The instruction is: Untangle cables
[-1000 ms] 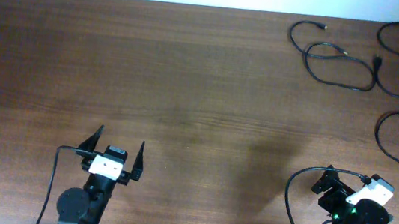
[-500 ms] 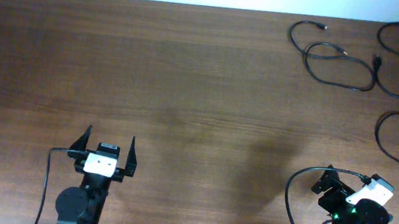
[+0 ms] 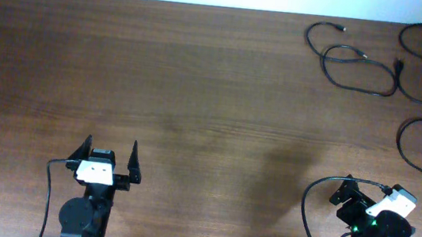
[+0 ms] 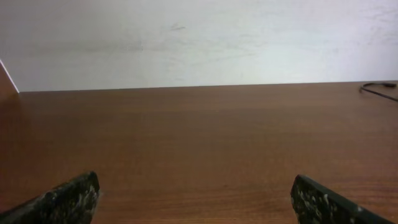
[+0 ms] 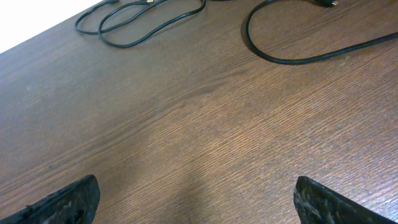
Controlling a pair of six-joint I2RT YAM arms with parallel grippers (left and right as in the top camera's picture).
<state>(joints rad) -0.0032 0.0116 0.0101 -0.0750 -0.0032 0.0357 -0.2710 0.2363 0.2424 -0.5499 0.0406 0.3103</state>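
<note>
Three black cables lie on the table (image 3: 200, 77), none gripped.

1. Looped cable (image 3: 353, 61): well beyond the right gripper (image 3: 343, 194), toward the far edge.
2. Second cable (image 3: 398, 66): beyond and to the right of the right gripper, close beside the looped cable; whether the two touch cannot be told.
3. Third cable (image 3: 400, 140): an open curve between the right gripper and the other two, apart from both.

Right gripper: fingers spread wide over bare wood.
Left gripper (image 3: 108, 153): well left of the right gripper, fingers likewise spread wide.
</note>
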